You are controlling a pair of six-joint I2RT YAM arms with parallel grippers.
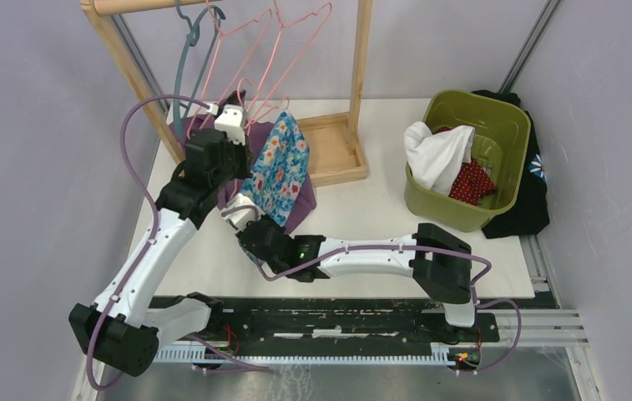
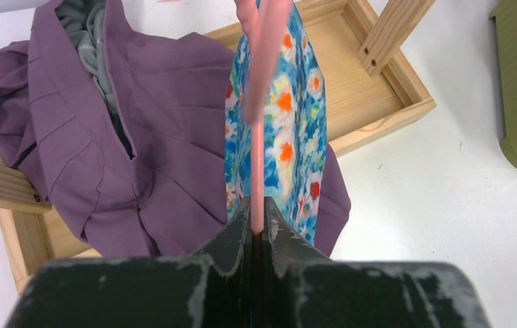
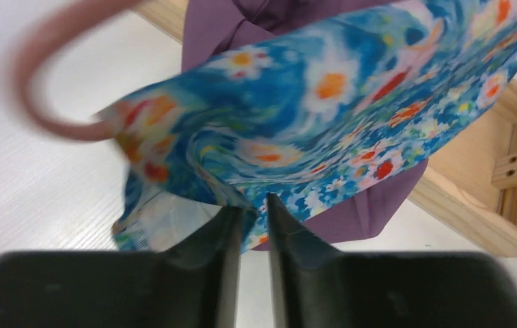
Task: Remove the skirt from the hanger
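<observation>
A blue floral skirt [image 1: 279, 167] hangs on a pink wire hanger [image 1: 255, 113] in front of the wooden rack. My left gripper [image 1: 227, 117] is shut on the hanger's wire. In the left wrist view the pink wire [image 2: 257, 157] runs up from between the closed jaws of that gripper [image 2: 257, 210], with the skirt [image 2: 293, 137] draped just behind it. My right gripper [image 1: 243, 209] is at the skirt's lower edge. In the right wrist view this gripper [image 3: 255, 207] is closing on a fold of the floral skirt [image 3: 324, 116], and the hanger's curved end [image 3: 37, 75] shows blurred at upper left.
A purple pleated garment [image 2: 153, 143] lies on the wooden rack base [image 1: 337, 154] under the skirt. More pink hangers [image 1: 295, 42] and a teal one [image 1: 185, 58] hang on the rod. A green bin [image 1: 467, 159] of clothes stands at the right, with a black garment [image 1: 538, 196] behind it.
</observation>
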